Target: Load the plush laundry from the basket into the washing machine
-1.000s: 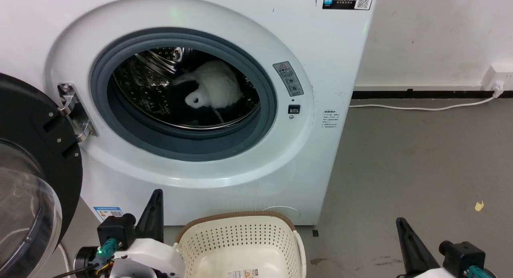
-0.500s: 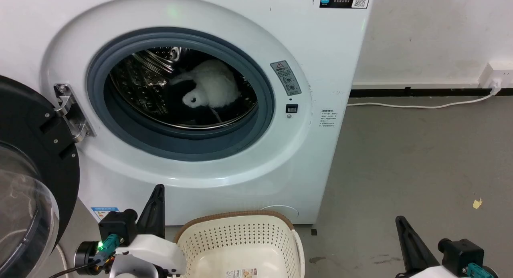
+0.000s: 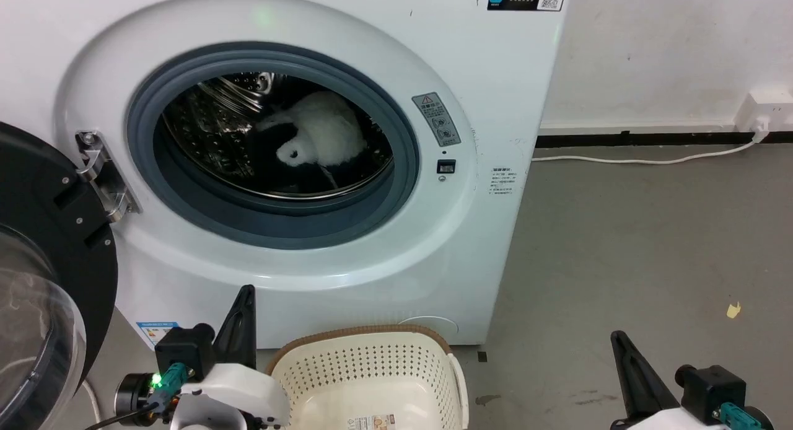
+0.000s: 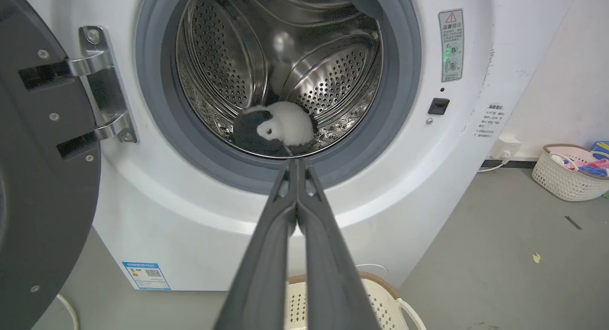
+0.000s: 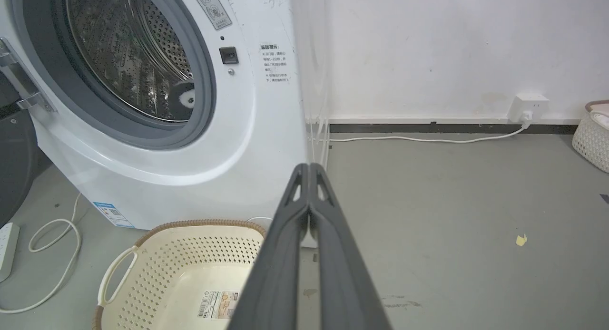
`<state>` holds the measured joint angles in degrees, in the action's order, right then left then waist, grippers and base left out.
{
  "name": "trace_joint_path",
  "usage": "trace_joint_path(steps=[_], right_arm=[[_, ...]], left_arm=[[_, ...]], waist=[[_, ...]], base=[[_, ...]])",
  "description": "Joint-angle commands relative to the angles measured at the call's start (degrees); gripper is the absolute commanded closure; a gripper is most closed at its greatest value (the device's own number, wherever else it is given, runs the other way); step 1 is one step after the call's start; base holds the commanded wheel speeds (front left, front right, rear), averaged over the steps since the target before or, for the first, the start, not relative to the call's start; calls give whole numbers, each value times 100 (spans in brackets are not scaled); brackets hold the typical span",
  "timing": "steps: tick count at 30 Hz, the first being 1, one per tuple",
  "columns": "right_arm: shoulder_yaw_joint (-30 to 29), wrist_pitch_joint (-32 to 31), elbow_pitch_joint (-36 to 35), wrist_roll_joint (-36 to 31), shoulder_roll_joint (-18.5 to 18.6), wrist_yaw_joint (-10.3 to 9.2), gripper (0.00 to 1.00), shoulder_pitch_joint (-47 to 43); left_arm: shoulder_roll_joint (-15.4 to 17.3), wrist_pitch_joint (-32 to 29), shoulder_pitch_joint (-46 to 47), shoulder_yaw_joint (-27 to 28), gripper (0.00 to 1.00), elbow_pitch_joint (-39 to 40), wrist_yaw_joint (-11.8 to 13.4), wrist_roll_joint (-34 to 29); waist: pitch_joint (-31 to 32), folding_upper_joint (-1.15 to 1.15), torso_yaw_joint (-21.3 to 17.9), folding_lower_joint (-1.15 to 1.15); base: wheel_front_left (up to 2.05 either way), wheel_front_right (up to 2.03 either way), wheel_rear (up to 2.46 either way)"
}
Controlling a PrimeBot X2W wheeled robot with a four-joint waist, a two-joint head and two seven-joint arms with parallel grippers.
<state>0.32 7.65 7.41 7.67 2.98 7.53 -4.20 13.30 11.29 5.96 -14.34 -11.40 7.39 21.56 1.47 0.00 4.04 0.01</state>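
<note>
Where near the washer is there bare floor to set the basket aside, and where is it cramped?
Freest: the grey floor right of the washing machine, bordered by the wall cable and the basket; only a yellow scrap lies there. Cramped: left of the machine, with the open door and a looped white cord.

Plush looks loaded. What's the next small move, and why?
Probably swing the left gripper toward the open door to push it shut: the plush laundry lies inside the washing machine, the basket looks empty, and its fingers are shut and empty.

Even bright light (wrist views warped)
</note>
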Motion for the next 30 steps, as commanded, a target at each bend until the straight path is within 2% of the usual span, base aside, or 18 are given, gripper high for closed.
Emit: trace_joint_path(steps=[1, 30], right_arm=[[-5, -26, -52, -52, -3, 0, 100, 87], [-13, -255, -266, -274, -5, -1, 100, 190]], left_arm=[[-38, -36, -73, 51, 100, 51, -35, -90], [-349, -375, -235, 479, 100, 388, -253, -730]], waist=[[-2, 0, -6, -1], [-47, 0, -129, -1]], base=[[0, 0, 0], [0, 0, 0]])
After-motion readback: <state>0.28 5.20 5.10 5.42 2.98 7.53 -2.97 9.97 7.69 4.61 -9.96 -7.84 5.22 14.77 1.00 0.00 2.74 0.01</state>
